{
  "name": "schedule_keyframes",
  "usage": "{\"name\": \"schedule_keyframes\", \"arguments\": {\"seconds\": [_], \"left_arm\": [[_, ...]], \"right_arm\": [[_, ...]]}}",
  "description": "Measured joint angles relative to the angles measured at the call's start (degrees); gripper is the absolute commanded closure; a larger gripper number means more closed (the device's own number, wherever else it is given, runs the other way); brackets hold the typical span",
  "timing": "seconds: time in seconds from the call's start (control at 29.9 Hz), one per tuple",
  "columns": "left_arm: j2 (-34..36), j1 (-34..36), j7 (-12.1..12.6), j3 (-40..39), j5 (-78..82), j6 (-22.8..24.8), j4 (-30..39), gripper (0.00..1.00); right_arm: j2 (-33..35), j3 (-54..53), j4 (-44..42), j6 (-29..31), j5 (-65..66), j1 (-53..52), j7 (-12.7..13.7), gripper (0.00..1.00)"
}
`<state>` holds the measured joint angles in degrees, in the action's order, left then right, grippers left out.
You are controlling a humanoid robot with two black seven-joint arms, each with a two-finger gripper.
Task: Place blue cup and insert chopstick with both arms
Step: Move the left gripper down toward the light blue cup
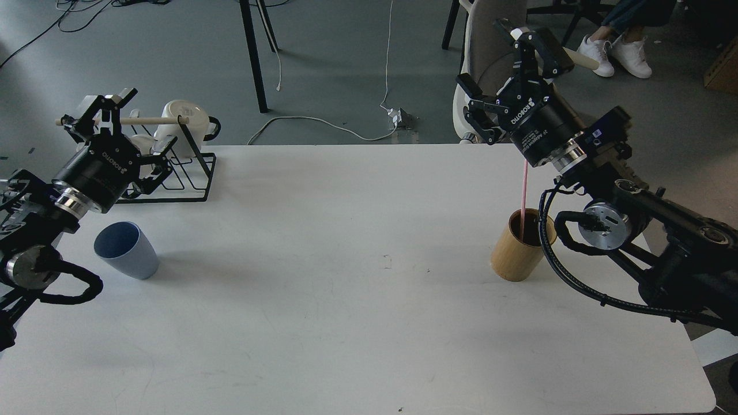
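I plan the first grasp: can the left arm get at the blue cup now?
Probably yes. The blue cup stands upright and alone on the table, just beside the left end effector, which is open and empty. Nothing lies between them.

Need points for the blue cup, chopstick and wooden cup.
blue cup [134,257]: head view, outer wall.
chopstick [524,190]: head view, exposed shaft above the rim.
wooden cup [515,259]: head view, outer side wall.

Grey floor [346,57] (cables strewn) behind white table [346,317]; black chair legs [253,57] beyond.
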<state>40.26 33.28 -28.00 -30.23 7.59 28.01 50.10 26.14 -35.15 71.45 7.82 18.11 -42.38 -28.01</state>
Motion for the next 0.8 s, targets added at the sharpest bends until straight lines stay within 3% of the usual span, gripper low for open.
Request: {"name": "schedule_keyframes", "arguments": {"seconds": [0.3,0.43,0.57,0.8], "left_arm": [[2.0,0.8,0.0,-1.5,-1.6,0.0,-1.7,0.01],[2.0,1.0,0.0,-6.5,-1.7,0.0,-2.8,0.01],[3.1,1.2,0.0,-12.0,-1.8,0.0,0.7,0.01],[19.6,6.6,0.0,-13.0,-0.4,0.0,9.1,0.01]], "right_arm": [[0.1,0.0,0.0,0.0,0.0,0.7,0.0,0.04],[0.1,0.0,0.0,0.0,0.0,0.9,0.0,0.04],[0.1,-0.1,0.1,0.0,0.0,2.0,0.0,0.04],[0.2,-0.4,-0.5,0.5,0.2,3.7,0.0,0.04]]}}
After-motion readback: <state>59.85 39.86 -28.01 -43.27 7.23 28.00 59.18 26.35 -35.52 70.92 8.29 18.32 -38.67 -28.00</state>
